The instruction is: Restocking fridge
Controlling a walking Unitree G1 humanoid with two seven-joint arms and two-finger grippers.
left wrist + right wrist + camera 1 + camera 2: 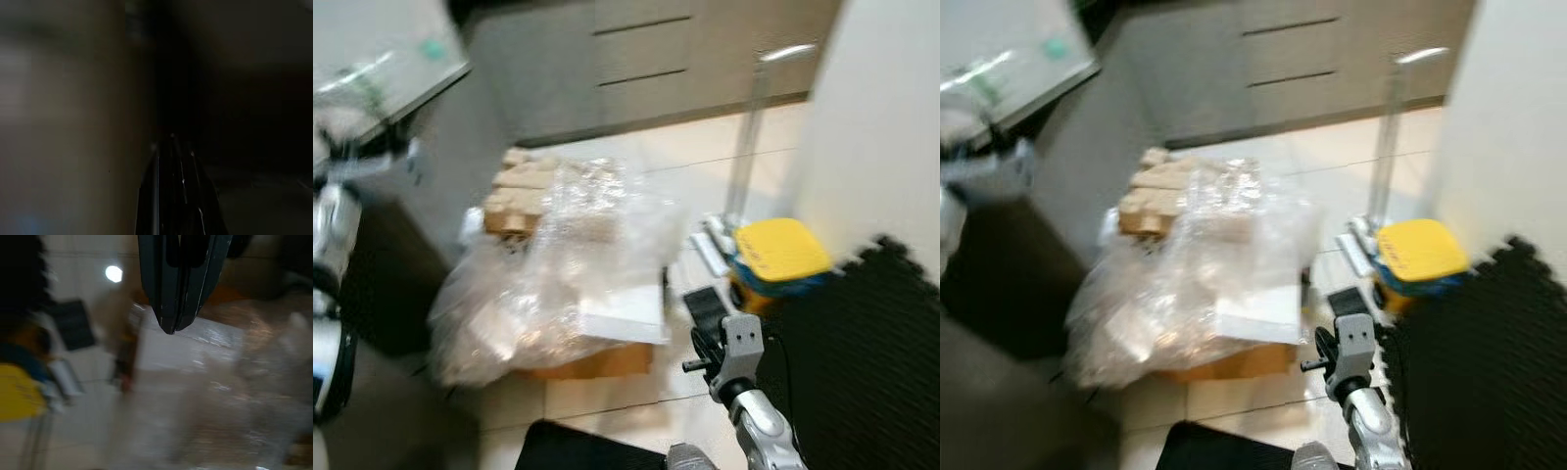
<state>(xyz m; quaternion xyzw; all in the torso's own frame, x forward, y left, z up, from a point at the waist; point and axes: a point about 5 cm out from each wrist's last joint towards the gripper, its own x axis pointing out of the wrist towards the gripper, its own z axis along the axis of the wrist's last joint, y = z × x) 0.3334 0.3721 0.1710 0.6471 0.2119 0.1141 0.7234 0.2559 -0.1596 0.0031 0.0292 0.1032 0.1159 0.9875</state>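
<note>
Black fingers [178, 284] of the right gripper [171, 328] lie pressed together, clenched on nothing, tips coming down from the top centre of the right wrist frame. Below them: blurred clear plastic and pale tile. In the head views the right gripper [705, 318] sits lower centre-right on its silver arm, just beside the right edge of the bag.

Left gripper [173, 191]: dark shape at the bottom centre of a very dark, smeared left wrist frame. Cannot tell if its fingers are parted or closed. Left arm [331, 284] runs along the left edge of the left eye frame.

Clear plastic bag [558, 274] fills the frame centre, draped over a cardboard box [597, 360] on the tiled floor [695, 142]. Tan cartons [524, 191] show at its upper left end. Yellow-topped container [781, 250] lies right of centre, at the edge of a black mat [862, 362]. Grey cabinet drawers [636, 49] run across the top; a counter [382, 49] occupies the upper left.

Progress, judged: early. The pile on the floor appears to be packaging, nothing held, no fridge identifiable. Picking up and loading remain.

View differences: head views give layout, both blurred. Right wrist frame gives finger closure, which the head views leave unclear.
</note>
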